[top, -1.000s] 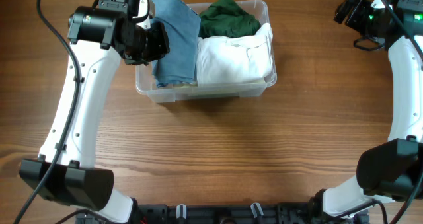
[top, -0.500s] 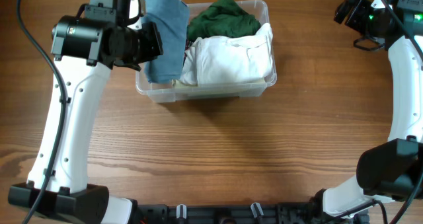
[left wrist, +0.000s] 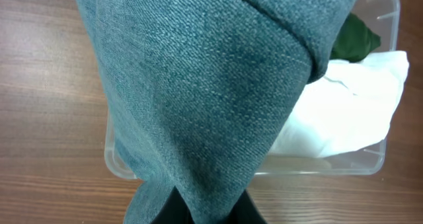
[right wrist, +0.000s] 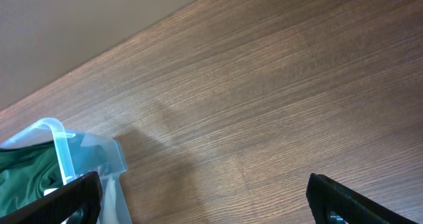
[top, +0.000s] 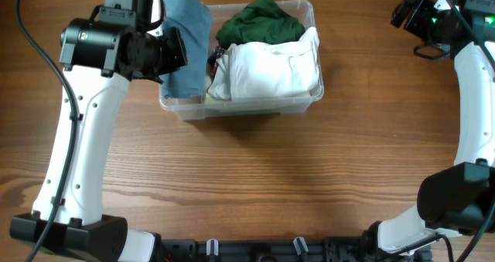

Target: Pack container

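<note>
The left gripper [left wrist: 198,211] is clamping a blue denim cloth [top: 186,45] that is hanging over the container's [top: 255,107] left end. The right gripper [right wrist: 201,201] is hovering wide open, well right of the container.

The left arm [top: 81,150], at the left of the overhead frame, has smooth white links joined by black cylindrical joints [top: 91,42], and a thin black cable [top: 76,115] runs along it. The right arm [top: 473,100], at the right edge, is built alike, and a small green light [top: 435,18] glows on its black wrist unit. The right gripper [right wrist: 210,201] shows two black fingertips [right wrist: 74,196] in the lower corners.
</note>
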Controlling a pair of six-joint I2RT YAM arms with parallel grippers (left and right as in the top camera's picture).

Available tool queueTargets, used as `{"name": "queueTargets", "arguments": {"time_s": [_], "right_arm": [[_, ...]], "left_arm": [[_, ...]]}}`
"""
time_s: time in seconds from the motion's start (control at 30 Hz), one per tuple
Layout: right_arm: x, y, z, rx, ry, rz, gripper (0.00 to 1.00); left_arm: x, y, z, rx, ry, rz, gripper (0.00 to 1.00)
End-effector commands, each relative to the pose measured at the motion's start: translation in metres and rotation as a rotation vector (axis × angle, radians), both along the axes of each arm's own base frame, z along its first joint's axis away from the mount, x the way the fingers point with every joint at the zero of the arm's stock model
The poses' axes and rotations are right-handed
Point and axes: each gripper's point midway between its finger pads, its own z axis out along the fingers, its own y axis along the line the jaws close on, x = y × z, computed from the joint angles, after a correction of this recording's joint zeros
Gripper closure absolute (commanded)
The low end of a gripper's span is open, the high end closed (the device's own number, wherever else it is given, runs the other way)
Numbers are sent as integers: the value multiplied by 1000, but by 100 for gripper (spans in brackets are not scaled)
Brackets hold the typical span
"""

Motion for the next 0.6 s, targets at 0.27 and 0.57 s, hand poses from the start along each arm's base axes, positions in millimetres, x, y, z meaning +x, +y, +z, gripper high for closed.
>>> {"name": "queueTargets", "arguments": {"time_s": [0.27, 0.57], "right_arm": [[1, -1, -8, 7, 18, -15, 0], [1, -1, -8, 7, 18, -15, 0]], "left_arm": [[17, -39, -10, 10, -24, -111, 96], [7, -54, -14, 32, -10, -176, 96]]}}
